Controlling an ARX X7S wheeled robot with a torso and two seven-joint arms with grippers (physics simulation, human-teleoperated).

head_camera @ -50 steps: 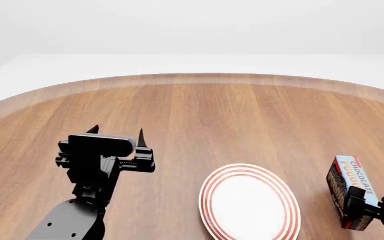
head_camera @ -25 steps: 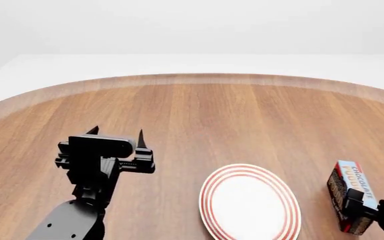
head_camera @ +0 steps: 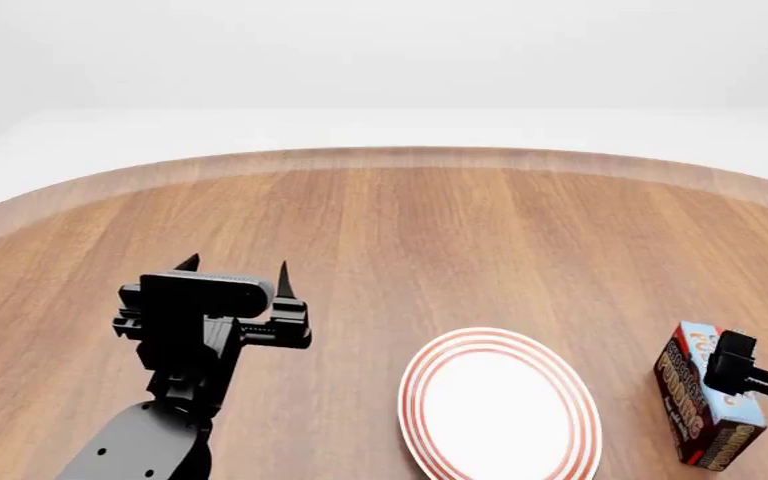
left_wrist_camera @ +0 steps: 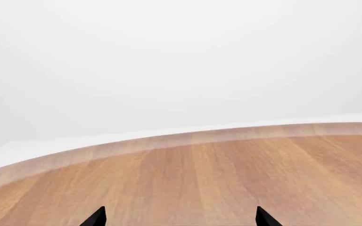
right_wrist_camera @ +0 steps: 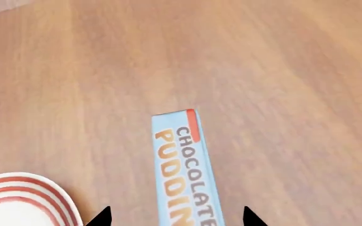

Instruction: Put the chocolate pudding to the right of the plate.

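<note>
The chocolate pudding (head_camera: pixel 699 405) is a brown box with a light blue top. It stands on the wooden table (head_camera: pixel 424 220) just right of the plate (head_camera: pixel 498 415), which is white with red rings. My right gripper (head_camera: pixel 742 372) hovers over the box's top, jaws open. In the right wrist view the box (right_wrist_camera: pixel 184 169) runs between the gripper's (right_wrist_camera: pixel 176 217) two fingertips with a gap on each side, and the plate's rim (right_wrist_camera: pixel 24 193) shows beside it. My left gripper (head_camera: pixel 235 270) is open and empty, left of the plate. In its own view the left gripper (left_wrist_camera: pixel 179 217) shows only bare wood.
The round table's far edge (head_camera: pixel 384 155) curves across the back, with white floor beyond it. The edge also shows in the left wrist view (left_wrist_camera: pixel 187 139). Nothing else stands on the wood in view.
The box came down slightly beside the plate. My right gripper let go of it and rose to its top. The left arm stayed put.
</note>
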